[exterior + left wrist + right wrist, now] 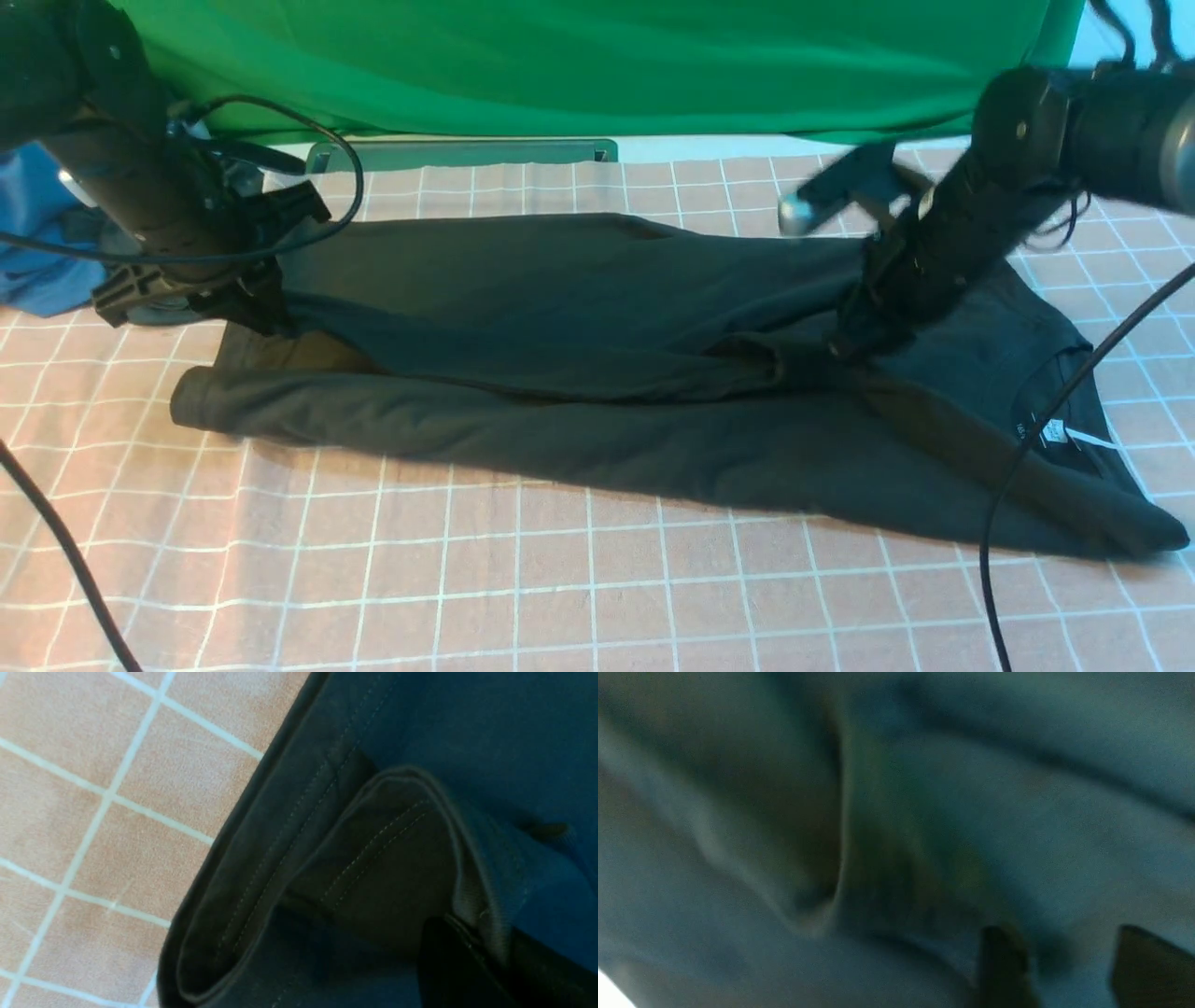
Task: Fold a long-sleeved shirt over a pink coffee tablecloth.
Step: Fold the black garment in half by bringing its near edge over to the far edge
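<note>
**Lengthwise fold being laid, hem end held**

The long-sleeved shirt (579, 308) lies sideways across the middle of the front view, on the pink coffee tablecloth (467, 579) that covers the bench. Its hem is at the left of the frame and its collar at the right. An upper layer of cloth lies draped over the body, running from the hem towards the shoulder.

The left gripper (257, 299) sits at the hem in the left of the frame. In the left wrist view the jaws are closed on the doubled, stitched hem edge. The right gripper (845, 341) is down on the shirt in the right half of the frame, near the shoulder. In the blurred right wrist view its two fingertips (1001, 970) stand apart, with no fold clearly pinched between them.

The step in hand looks like a lengthwise fold, with one side of the shirt carried over the other. The next move probably calls for the hem end to be set down flat and in line with the lower edge before those jaws part. The draped layer should also lie without slack, as a shallow sag shows near the middle.

A small white neck tag (1055, 431) shows inside the collar, but its writing is too small to read. No chest print is in view.
</note>
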You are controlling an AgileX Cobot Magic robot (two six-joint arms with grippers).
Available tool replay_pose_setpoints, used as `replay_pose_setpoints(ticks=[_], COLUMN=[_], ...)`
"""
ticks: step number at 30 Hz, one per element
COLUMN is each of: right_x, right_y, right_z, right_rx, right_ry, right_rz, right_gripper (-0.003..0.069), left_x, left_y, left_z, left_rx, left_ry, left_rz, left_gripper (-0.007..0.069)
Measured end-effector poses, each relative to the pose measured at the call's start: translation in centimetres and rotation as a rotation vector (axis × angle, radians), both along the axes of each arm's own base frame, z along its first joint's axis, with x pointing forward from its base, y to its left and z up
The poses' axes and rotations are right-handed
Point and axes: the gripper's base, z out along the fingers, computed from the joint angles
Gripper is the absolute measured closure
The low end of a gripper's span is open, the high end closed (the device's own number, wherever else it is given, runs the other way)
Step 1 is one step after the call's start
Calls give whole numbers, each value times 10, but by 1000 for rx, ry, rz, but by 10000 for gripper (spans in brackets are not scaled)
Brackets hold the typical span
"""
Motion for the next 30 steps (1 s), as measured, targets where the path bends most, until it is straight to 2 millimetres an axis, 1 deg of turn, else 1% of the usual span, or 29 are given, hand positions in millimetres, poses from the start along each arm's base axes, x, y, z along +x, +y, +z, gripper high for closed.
replay_pose_setpoints(ticks=[1,3,5,7,11,14,18,22,23,25,26,27,28,29,30], right_x=[1,-3,-11,-17,-23,-20,-13,-9,-9,-8,-8,-8,-8,-8,-8], right_y=[1,1,5,13,36,47,50,51,51,51,51,51,51,51,51], right_z=[8,25,33,34,23,10,-4,-9,-10,-11,-11,-11,-11,-11,-10], right_rx=[16,52,75,78,82,90,106,119,118,119,121,121,121,120,117], right_ry=[3,38,83,126,169,170,165,155,158,160,158,157,155,155,149], right_rz=[-31,-98,-118,-105,-76,-87,-141,-177,-178,-182,-186,-186,-183,-180,-169], right_gripper=[225,167,158,163,198,218,227,235,247,319,396,457,548,557,600], left_x=[0,0,0,0,0,0,0,0,0,0,0,0,0,0,0], left_y=[0,0,0,0,0,0,0,0,0,0,0,0,0,0,-1], left_z=[0,1,1,1,1,1,1,1,1,1,1,1,1,1,1], left_rx=[0,0,0,0,0,0,1,2,2,2,2,2,2,1,-6], left_ry=[-2,-3,-1,1,4,6,6,6,6,6,6,6,6,6,6], left_rz=[0,0,0,-1,-6,-7,-11,-11,-11,-11,-11,-11,-11,-11,-9], left_gripper=[593,593,593,593,593,593,593,593,593,593,593,593,593,593,593])
